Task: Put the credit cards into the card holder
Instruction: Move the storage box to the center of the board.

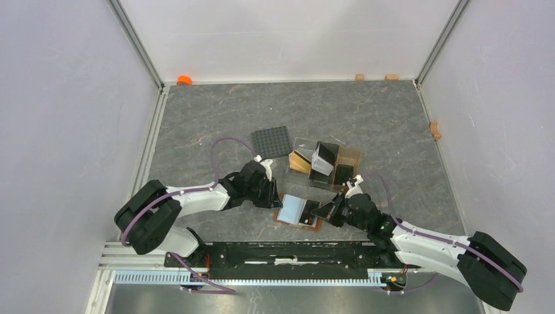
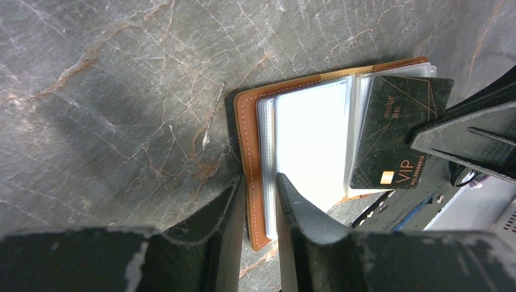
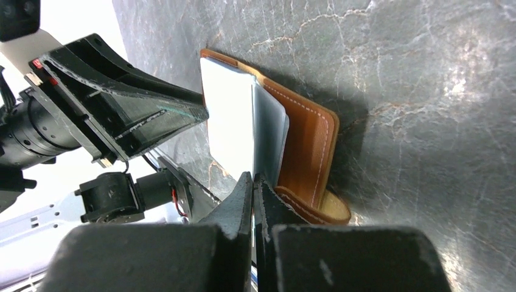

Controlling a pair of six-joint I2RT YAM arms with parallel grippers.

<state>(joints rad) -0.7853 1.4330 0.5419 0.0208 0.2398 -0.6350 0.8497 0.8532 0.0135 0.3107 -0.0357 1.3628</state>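
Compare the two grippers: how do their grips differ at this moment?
The left gripper has its jaws set apart, closed across the thick brown edge of the card holder. The right gripper is shut tight on a thin black card. In the top view the left grips the holder's left side, while the right holds its card over the right side. Both work low at the same open holder.

The table (image 1: 196, 118) was viewed whole from a fixed camera mounted high behind the arm bases (image 1: 154, 226) and tilted down toward the far wall (image 1: 294, 33). The left wrist view was taken close over the card holder (image 2: 251, 158), past its own fingers (image 2: 222, 243); the right wrist view was taken as near, from the opposite side. The card holder was shared by all three views.
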